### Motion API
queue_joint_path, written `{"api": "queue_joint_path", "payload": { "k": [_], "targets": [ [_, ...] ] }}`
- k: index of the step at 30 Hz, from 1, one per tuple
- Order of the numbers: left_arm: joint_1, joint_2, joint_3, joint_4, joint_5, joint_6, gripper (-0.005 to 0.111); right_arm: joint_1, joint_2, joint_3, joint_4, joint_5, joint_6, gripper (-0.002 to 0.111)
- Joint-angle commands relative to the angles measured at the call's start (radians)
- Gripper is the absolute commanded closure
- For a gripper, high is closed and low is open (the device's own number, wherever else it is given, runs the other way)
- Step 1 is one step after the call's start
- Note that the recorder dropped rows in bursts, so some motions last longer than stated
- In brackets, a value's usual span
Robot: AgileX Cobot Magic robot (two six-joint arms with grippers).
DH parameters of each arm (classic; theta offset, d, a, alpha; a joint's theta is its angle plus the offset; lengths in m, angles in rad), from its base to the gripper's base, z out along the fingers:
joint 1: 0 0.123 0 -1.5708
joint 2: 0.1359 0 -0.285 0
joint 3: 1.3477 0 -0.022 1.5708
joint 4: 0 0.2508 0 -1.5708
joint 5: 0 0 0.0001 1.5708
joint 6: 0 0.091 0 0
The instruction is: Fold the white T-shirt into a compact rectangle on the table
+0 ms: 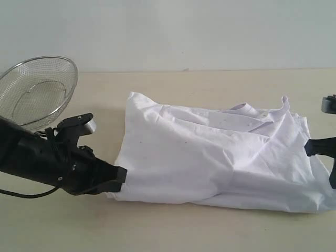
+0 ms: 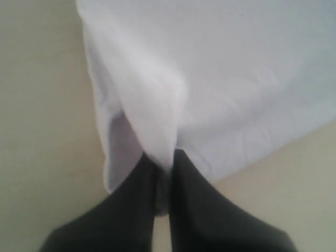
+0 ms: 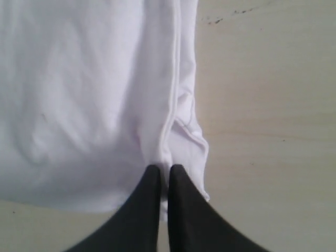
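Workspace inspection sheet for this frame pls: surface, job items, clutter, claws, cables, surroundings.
Surface: table, pale beige, a few dark specks.
Job's things: white T-shirt, wrinkled, layers loosely doubled over, plain side up; not yet a compact rectangle.
Clutter: wire-mesh bowl, tilted, far left, apart from the shirt.
Grippers: left claw shut on a fold at the shirt's left edge; right claw shut on the hem at its right edge.
Cables: black cable loops on the table under the left arm.
Surroundings: plain pale wall; nothing else seen.
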Motion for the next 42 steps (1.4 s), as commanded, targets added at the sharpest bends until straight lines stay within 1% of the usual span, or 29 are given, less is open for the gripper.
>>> {"api": "queue_joint_path", "payload": {
  "k": [1,5,9,14,17,19,24,27,29,33,40,42],
  "targets": [
    [0.01,-0.026,-0.002,0.095,-0.051,-0.073,0.102,-0.007,-0.014,-0.004,-0.043,0.014,0.019,0.108],
    [0.028,-0.026,-0.002,0.185,-0.051,-0.155,0.102,-0.007,-0.014,-0.004,-0.056,0.014,0.023,0.108],
    [0.043,-0.026,-0.002,0.198,-0.049,-0.172,0.102,-0.007,-0.014,-0.004,-0.071,0.014,0.03,0.108],
    [0.059,-0.026,-0.002,0.203,0.037,-0.191,0.102,-0.007,-0.014,-0.004,-0.087,0.016,0.034,0.108],
    [0.059,-0.026,0.006,0.239,0.056,-0.225,0.102,-0.007,-0.014,-0.004,-0.087,0.022,0.034,0.108],
    [0.059,-0.028,0.011,0.282,0.058,-0.273,0.102,-0.007,-0.014,-0.004,-0.087,0.022,0.034,0.108],
    [0.059,-0.052,0.013,0.444,0.075,-0.425,0.102,-0.007,-0.014,-0.004,-0.094,0.019,0.047,0.108],
    [0.059,-0.08,0.013,0.494,0.043,-0.487,0.102,-0.007,-0.014,-0.015,-0.107,0.019,0.066,0.108],
    [0.059,-0.084,0.013,0.526,0.055,-0.513,0.102,-0.007,-0.014,-0.022,-0.107,0.021,0.069,0.108],
    [0.059,-0.082,0.013,0.555,0.086,-0.531,0.102,-0.007,-0.014,-0.022,-0.097,0.011,0.079,0.108],
    [0.059,-0.082,0.013,0.605,0.088,-0.576,0.102,-0.007,-0.021,-0.022,-0.028,-0.024,0.072,0.108],
    [0.059,-0.082,0.013,0.608,0.088,-0.576,0.096,-0.007,-0.036,-0.022,-0.013,-0.038,0.072,0.108]
  ]
}}
